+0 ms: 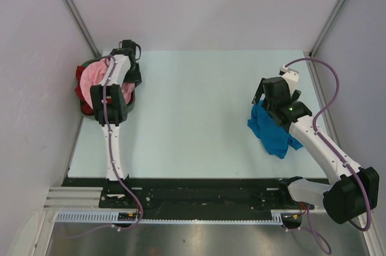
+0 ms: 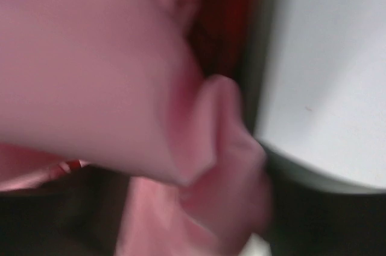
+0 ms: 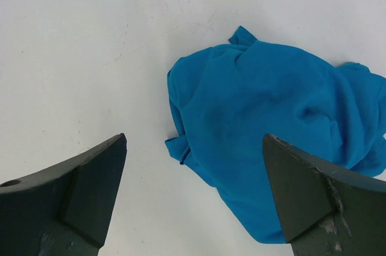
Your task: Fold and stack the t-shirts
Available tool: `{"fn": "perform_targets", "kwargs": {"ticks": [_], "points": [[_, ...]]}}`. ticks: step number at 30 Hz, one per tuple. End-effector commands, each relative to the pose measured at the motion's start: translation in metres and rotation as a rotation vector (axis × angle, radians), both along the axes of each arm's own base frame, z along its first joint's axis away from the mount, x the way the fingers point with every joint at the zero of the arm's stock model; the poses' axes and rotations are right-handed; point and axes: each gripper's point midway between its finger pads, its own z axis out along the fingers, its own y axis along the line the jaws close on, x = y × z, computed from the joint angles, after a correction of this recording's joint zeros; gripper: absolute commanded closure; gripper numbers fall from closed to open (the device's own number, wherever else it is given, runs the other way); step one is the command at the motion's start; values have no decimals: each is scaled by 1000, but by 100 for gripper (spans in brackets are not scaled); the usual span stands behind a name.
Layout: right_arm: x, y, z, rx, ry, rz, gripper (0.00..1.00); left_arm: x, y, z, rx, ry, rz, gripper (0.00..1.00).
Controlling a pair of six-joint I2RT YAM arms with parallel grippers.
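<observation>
Table (image 1: pixel 193 123): pale, flat, takes up most of the top view, with both arm bases bolted along its near edge. Left arm (image 1: pixel 111 135) runs from the near-left edge up to the far-left corner of the table. Right arm (image 1: pixel 319 141) rises from the near-right edge and bends in over the right side of the table. Dark grey basket (image 1: pixel 88 113) sits at the table's far-left corner, partly off the left edge, with the left arm's wrist over it. Pink t-shirt (image 1: pixel 95 78) is heaped on top in the basket. Red t-shirt (image 1: pixel 79 84) shows beside it, toward the table's left edge. Blue t-shirt (image 1: pixel 271 132) lies crumpled, not folded, on the bare table at the right side, about midway between the near and far edges. 3 shirts seen, 2 in the basket and 1 on the table. Left gripper (image 1: pixel 131 80) hangs above the basket at the far-left corner. The left wrist view is filled with blurred pink cloth (image 2: pixel 90 75), but both dark fingers show at the bottom, blurred and wide apart. Right gripper (image 3: pixel 194 138) is spread wide above the table, just over the blue t-shirt's (image 3: pixel 271 105) far end. Its 2 dark fingers (image 3: pixel 78 195) hold nothing.
</observation>
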Motion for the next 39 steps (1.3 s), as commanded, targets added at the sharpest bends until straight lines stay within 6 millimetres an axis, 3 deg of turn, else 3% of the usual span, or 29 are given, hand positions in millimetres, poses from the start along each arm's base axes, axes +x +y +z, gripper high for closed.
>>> {"fn": "perform_targets", "kwargs": {"ticks": [1,3,5,6,7,8,9,10,12,13,15,16,18,19,20,21,22,24,25,26,28,33,39], "points": [[5,6,15,23,-55,36,0,12,10,26,-64,-72,15,0],[4,10,16,22,-55,65,0,11,-4,44,-107,-103,7,0],[-4,17,14,12,-32,108,0,2,-32,51,-138,-90,-27,0],[-8,18,13,1,-22,114,0,-1,-44,69,-165,-117,-49,0],[-16,15,8,-26,12,114,0,-12,-67,69,-182,-93,-90,0],[-20,16,5,-43,30,121,0,-17,-77,77,-167,-101,-102,0],[-25,21,1,-55,50,139,0,-26,-89,97,-161,-126,-130,0],[-33,21,-8,-81,99,144,0,-36,-118,107,-147,-130,-187,0],[-42,29,-20,-105,151,174,0,-57,-138,111,-100,-121,-214,0],[-46,28,-26,-124,179,172,0,-79,-166,120,-99,-128,-279,0],[-49,33,-44,-156,231,188,0,-97,-197,128,-136,-166,-330,0],[-49,37,-49,-160,240,200,0,-111,-211,141,-178,-196,-361,0],[-47,41,-65,-180,280,207,0,-138,-245,129,-262,-188,-414,0],[-43,46,-71,-170,289,221,0,-164,-259,123,-314,-167,-457,0],[-42,49,-76,-169,298,226,0,-167,-270,124,-357,-197,-474,0],[-40,51,-87,-172,326,228,1,-176,-276,120,-397,-204,-457,0],[-36,55,-91,-157,325,230,4,-196,-281,100,-424,-162,-477,0],[-29,59,-105,-142,343,219,9,-204,-289,105,-502,-207,-466,0],[-27,62,-110,-126,351,225,11,-219,-288,86,-522,-162,-468,0],[-25,62,-116,-116,363,218,13,-220,-293,94,-561,-203,-479,0],[-22,70,-129,-87,386,227,17,-234,-289,79,-573,-180,-470,0],[-15,77,-150,-58,407,208,29,-244,-279,74,-561,-191,-483,0],[-7,68,-169,-78,429,167,41,-248,-275,70,-560,-195,-496,0]]}}
